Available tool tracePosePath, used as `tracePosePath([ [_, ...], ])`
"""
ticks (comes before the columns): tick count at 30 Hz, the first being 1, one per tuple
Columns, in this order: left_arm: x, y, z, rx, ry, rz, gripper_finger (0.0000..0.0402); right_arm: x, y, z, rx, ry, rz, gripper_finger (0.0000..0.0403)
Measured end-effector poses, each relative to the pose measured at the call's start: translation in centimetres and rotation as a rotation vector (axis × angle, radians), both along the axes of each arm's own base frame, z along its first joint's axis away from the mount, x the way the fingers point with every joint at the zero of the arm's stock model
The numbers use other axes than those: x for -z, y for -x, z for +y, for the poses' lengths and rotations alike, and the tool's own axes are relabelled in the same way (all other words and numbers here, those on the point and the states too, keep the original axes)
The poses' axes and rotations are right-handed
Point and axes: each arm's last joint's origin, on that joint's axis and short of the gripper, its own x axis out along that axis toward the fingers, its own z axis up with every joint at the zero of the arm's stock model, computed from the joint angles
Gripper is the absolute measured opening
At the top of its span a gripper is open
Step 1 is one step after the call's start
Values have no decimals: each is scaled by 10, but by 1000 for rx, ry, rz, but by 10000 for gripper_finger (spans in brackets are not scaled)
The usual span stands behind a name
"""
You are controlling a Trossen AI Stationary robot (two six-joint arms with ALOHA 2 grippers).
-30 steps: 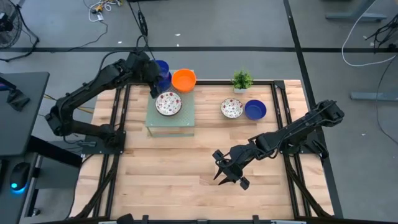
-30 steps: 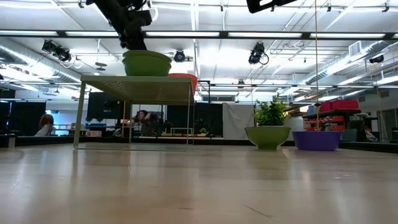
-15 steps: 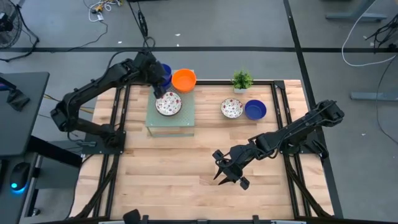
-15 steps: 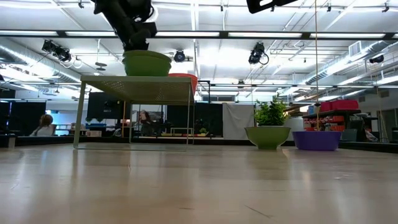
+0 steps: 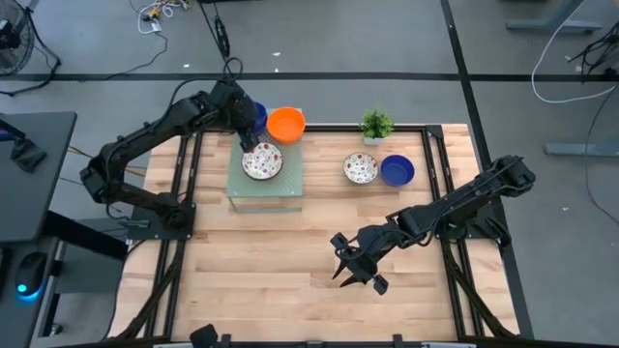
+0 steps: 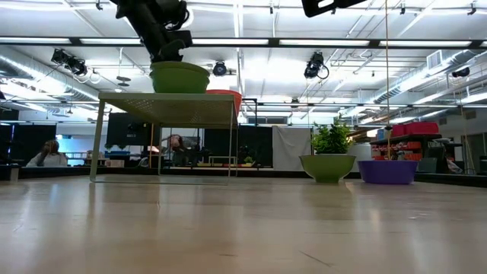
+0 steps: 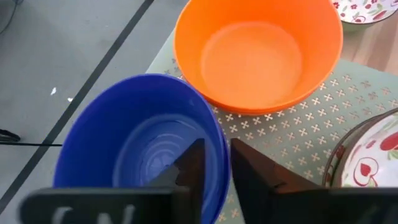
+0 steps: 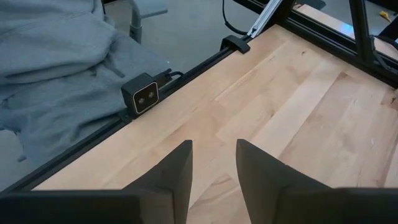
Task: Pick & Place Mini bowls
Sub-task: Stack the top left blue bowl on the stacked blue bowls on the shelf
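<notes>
Mini bowls lie in two groups toward the 12 o'clock edge of the counter [image 5: 290,261], a light wooden top in a dark frame.

1. Raised platform [image 5: 280,179]: a pale perforated stand at about 11 o'clock. It carries three bowls.
   - Dark blue bowl [image 7: 143,149], at the platform's 10 o'clock corner, largely hidden under the left arm in the high view.
   - Orange bowl [image 5: 285,123], just beside the blue one on its 3 o'clock side; in the left wrist view the two rims appear to touch.
   - Patterned white bowl [image 5: 261,160], at 6 o'clock from both.

2. Counter surface, at about 1 o'clock:
   - Second patterned bowl [image 5: 361,168].
   - Second blue bowl [image 5: 397,170], just beside it at 3 o'clock.
   - Small potted plant [image 5: 376,125], at 12 o'clock from this pair.

3. Left pincer [image 7: 214,165]: slightly open above the rim of the dark blue bowl, grasping nothing.

4. Right pincer [image 5: 356,271]: over bare wood at about 5 o'clock, well apart from all bowls, fingers parted, grasping nothing.
</notes>
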Motion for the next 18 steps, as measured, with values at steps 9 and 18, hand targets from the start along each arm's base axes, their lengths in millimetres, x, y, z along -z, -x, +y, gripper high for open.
tracePosePath([
  [9, -25, 10, -9, -9, -2, -32, 164, 0, 0, 0, 0, 0, 1, 125],
  [18, -22, 9, -7, -14, 18, -28, 40, 0, 0, 0, 0, 0, 0, 125],
])
